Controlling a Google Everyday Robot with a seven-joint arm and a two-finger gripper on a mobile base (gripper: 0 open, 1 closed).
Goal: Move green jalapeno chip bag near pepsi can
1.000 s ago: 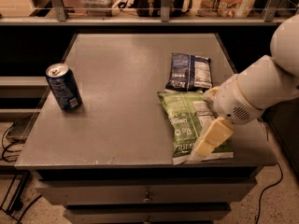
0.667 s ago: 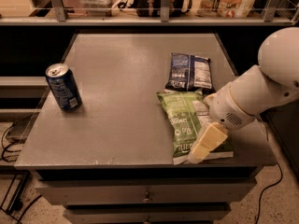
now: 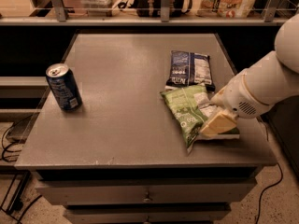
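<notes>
1. Cream-coloured, my fingers [image 3: 217, 123] lie on the right part of the green jalapeno chip bag [image 3: 187, 111], touching its foil. I cannot tell whether they are spread or clamped on it.
2. That bag lies buckled beneath my fingers and stretches to their left, near the front right corner of the grey surface [image 3: 121, 78].
3. Just beyond my fingers lies a dark blue chip bag [image 3: 189, 69], its near edge meeting the green one.
4. Well to the left of my fingers, the pepsi can [image 3: 63, 86] stands upright by the surface's left edge, well apart from both bags.
5. My white arm [image 3: 266, 83] comes in from the right.
6. Under the surface is a drawer [image 3: 145, 192]. Behind it runs a railed shelf [image 3: 140, 18] with packets, and a cable [image 3: 14, 148] lies on the floor at the left.
</notes>
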